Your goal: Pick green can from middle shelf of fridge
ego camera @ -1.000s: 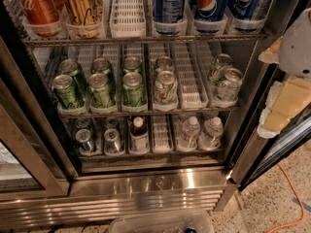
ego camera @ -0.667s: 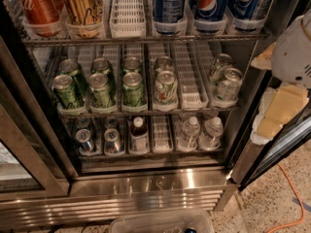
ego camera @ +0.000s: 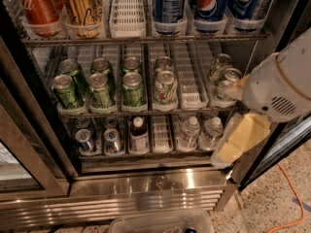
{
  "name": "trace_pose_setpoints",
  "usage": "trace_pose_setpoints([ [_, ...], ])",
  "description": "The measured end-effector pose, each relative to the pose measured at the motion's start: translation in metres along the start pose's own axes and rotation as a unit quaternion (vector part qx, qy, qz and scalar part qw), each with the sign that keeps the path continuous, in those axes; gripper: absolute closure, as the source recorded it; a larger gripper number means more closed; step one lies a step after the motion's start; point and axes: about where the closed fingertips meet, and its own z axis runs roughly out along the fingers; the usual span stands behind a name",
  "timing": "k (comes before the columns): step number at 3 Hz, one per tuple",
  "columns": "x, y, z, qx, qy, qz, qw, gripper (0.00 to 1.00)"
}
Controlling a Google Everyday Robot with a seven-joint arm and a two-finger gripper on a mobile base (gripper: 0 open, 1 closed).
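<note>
The fridge [ego camera: 146,188] stands open in front of me. Its middle shelf [ego camera: 188,89] holds dark green cans in three lanes at the left. The front ones are the green can [ego camera: 67,92] at far left, a second [ego camera: 100,90] and a third [ego camera: 132,89], each with another can behind it. A paler white-and-green can [ego camera: 165,87] stands to their right. My gripper [ego camera: 236,142], yellowish below the white arm [ego camera: 282,84], hangs at the right edge of the fridge. It is lower than the middle shelf and far right of the green cans, touching nothing I can see.
Silver-white cans [ego camera: 227,81] stand at the shelf's right end, next to the arm. The top rack holds red [ego camera: 36,6], gold [ego camera: 82,6] and blue Pepsi cans [ego camera: 211,4]. The lower rack holds small bottles [ego camera: 138,135] and silver cans [ego camera: 83,140]. An orange cable [ego camera: 291,203] lies on the floor.
The arm and gripper have come in from the right edge, moving left and down toward the right side of the fridge. The cans have not moved.
</note>
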Motion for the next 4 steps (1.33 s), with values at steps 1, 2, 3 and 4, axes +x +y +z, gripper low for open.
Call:
trace_pose_setpoints([
  [1,-0.015,0.022,0.014,0.012,-0.048,0.033,0.9983,0.0],
  [2,-0.042,0.031,0.027,0.038,-0.096,0.041,0.9938,0.0],
  [3,-0.044,0.037,0.028,0.035,-0.095,0.038,0.9941,0.0],
  [4,-0.054,0.06,0.047,0.009,-0.107,0.046,0.9931,0.0],
])
